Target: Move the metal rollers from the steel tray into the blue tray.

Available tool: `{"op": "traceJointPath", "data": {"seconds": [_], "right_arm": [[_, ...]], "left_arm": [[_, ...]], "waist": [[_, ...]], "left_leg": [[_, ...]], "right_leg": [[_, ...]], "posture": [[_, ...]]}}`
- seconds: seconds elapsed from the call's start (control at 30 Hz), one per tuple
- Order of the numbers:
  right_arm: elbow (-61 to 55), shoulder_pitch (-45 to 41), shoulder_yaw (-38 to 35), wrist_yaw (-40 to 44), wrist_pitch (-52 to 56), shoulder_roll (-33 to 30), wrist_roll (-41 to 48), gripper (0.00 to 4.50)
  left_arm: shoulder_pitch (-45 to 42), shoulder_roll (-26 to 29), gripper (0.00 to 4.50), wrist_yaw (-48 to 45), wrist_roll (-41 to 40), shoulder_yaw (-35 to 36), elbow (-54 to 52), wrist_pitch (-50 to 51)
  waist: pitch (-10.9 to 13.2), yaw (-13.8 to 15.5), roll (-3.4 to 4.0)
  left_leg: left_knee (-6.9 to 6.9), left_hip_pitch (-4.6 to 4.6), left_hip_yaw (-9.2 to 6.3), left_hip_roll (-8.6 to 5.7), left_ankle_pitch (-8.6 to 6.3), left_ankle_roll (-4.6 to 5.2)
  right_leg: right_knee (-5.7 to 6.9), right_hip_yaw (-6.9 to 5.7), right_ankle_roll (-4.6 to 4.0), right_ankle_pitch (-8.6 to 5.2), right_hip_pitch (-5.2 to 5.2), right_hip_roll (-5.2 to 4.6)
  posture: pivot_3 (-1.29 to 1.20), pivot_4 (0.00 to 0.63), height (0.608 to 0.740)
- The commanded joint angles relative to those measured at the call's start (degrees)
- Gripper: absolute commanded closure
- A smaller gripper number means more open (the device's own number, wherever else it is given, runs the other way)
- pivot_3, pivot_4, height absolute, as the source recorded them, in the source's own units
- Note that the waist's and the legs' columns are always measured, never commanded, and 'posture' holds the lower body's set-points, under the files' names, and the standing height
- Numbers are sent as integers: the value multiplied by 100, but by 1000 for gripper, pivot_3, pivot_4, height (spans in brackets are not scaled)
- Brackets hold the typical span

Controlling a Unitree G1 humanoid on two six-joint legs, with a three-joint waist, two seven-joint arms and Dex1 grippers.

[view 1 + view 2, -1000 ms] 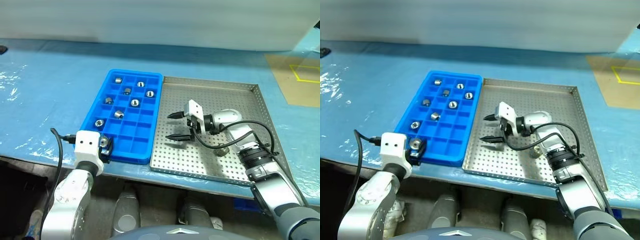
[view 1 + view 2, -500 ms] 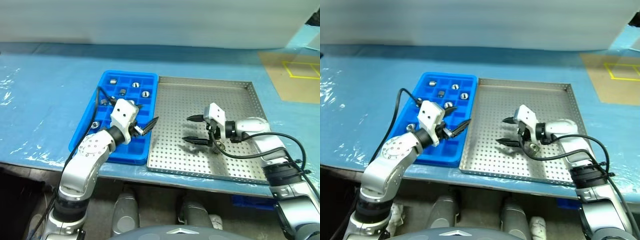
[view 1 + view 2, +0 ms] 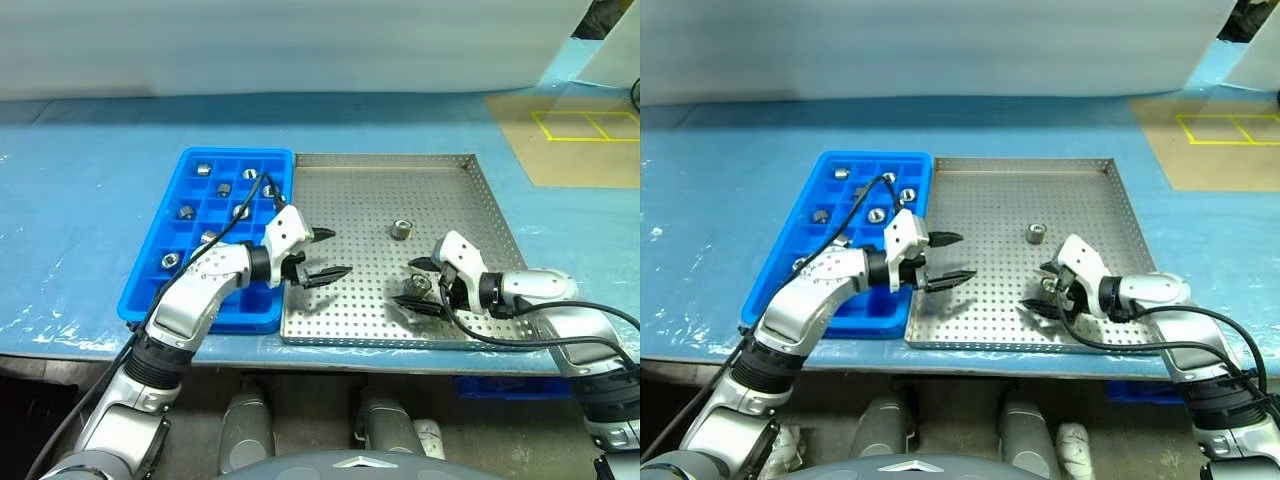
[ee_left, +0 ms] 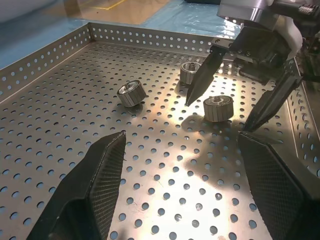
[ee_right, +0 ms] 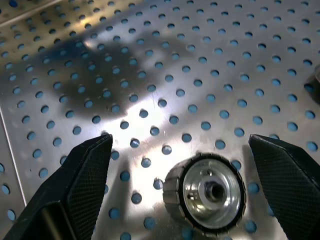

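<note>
Lying on the perforated floor of the steel tray (image 3: 380, 175), you have metal rollers (image 4: 217, 107) left to move: the left wrist view shows three. The one between the right gripper's fingers stands on its flat end, bore pointing straight up, as the right wrist view shows you. A second roller (image 4: 132, 93) stands on its end, its top face up. The third (image 4: 189, 72) stands upright behind a black fingertip.

Each roller is a short, stubby cylinder of bright silver-grey metal with a central hole and a ridged outer surface. The steel tray is square, dull silver, with low raised rims and rows of small round holes.

Your right gripper (image 3: 420, 285) sits low at the tray's near right part, jaws spread wide on either side of the upright roller, neither pad touching it. Your left gripper (image 3: 325, 253) hangs over the tray's left part, just past the blue tray, pointing right with its jaws apart and nothing between them.

The blue tray (image 3: 150, 290) is bright plastic, a grid of small square compartments, touching the steel tray's left rim. Several rollers already sit in its far and middle compartments, one apiece. Both trays rest on a blue table (image 3: 70, 180).
</note>
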Motion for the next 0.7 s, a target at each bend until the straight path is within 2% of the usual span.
{"op": "traceJointPath", "data": {"seconds": [0.03,0.1,0.2,0.4,0.53,0.7], "right_arm": [[-139,60,-24,-159,10,-125,-106,0],[-154,75,-30,-161,61,-151,-90,0],[-96,46,6,-147,17,-204,-144,610],[-83,-162,72,-38,-29,-169,-79,2638],[-32,-618,276,-34,-193,88,-76,2740],[339,-1663,706,-165,-540,1035,-137,2740]], "left_arm": [[-61,37,781,-145,-41,-56,-71,-132],[-49,80,781,-184,-74,-28,-104,-88],[-42,217,741,-285,-95,9,-144,-42],[-28,461,741,-384,-166,89,-263,82],[88,578,741,-280,-198,130,-503,180],[492,643,741,264,-125,401,-1058,418]], "waist": [[0,1,0],[0,2,0],[0,2,1],[0,7,1],[0,9,1],[0,-38,1]], "left_leg": [[0,1,0,0,0,0],[0,2,0,0,0,0],[0,6,1,1,0,0],[1,9,1,0,0,0],[2,15,1,2,1,-2],[1,24,3,5,8,-13]], "right_leg": [[0,0,0,0,1,-1],[0,1,0,0,3,-1],[3,2,0,0,4,0],[5,2,0,0,7,-1],[13,3,-1,0,8,0],[42,4,-4,-3,-1,1]], "posture": [[-207,150,740],[-204,150,740],[-196,150,740],[-173,150,740],[-133,150,740],[-43,150,740]]}}
